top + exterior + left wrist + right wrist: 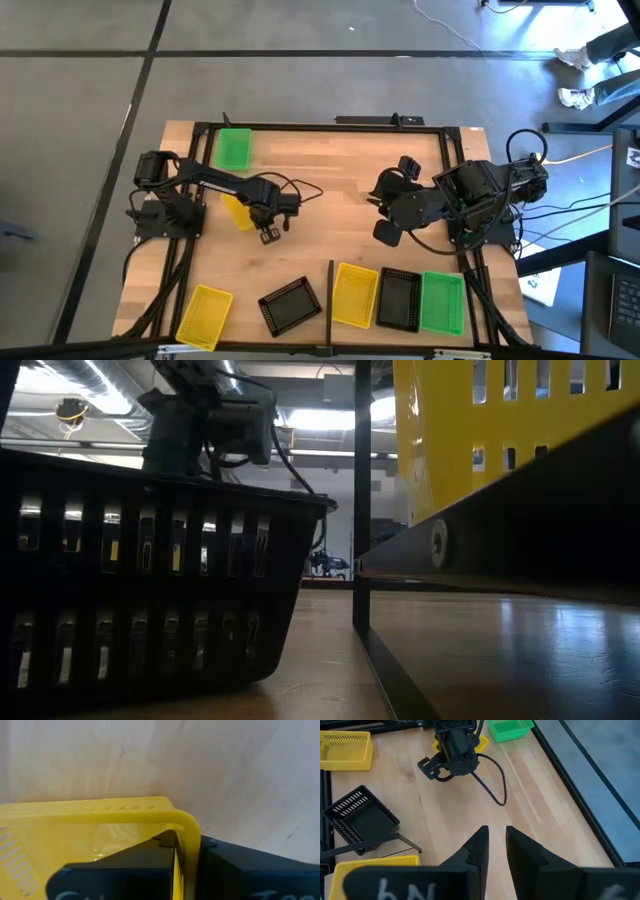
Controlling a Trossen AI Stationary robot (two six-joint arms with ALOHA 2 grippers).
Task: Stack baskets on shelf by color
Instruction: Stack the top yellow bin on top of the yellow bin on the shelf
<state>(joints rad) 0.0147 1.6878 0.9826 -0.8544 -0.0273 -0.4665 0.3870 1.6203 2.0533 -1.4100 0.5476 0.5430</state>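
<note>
From above, the left hand (268, 236) hides most of a yellow basket (237, 212) just below the green basket (234, 149) on the planked bench (330, 170). Its wrist view shows the fingers (150, 865) clamped on that smooth plastic rim. The right hand (496, 845) hangs empty, slightly parted, well right

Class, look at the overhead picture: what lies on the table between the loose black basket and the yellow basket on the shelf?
Between the black basket and the yellow basket, only the shelf's thin black bar, seen in the high view.
</note>
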